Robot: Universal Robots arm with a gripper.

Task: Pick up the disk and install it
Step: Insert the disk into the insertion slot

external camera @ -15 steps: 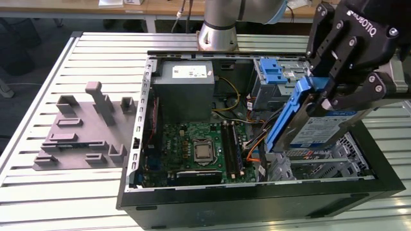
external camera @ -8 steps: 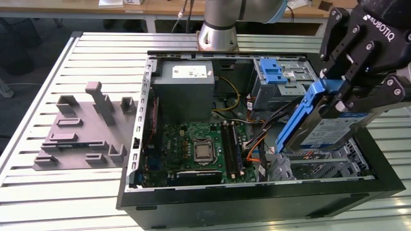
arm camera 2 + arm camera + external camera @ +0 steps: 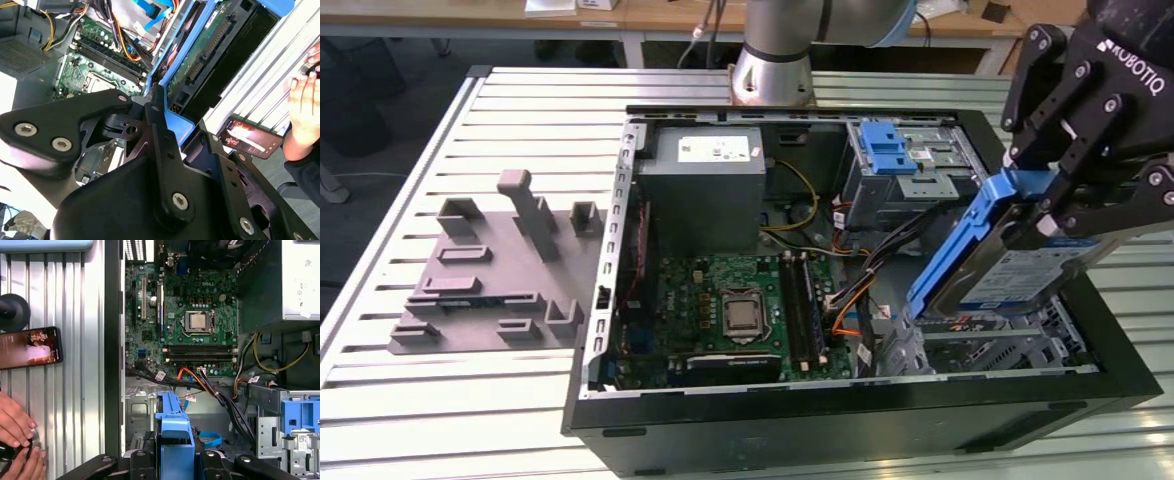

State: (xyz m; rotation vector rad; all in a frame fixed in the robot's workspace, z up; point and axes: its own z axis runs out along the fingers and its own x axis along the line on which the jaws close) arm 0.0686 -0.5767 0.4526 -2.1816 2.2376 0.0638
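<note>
Open computer case (image 3: pixel 854 412) on slatted table (image 3: pixel 454 405); grey fixture plate (image 3: pixel 480 292) beside it; phone (image 3: pixel 30 347), apparently lit.

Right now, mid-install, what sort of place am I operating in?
Probably a robotics lab bench, not a factory line: an open desktop computer case lies on a slatted aluminium table, wooden desks stand behind, and a person's hand is beside a phone. The gripper holds the disk.
</note>
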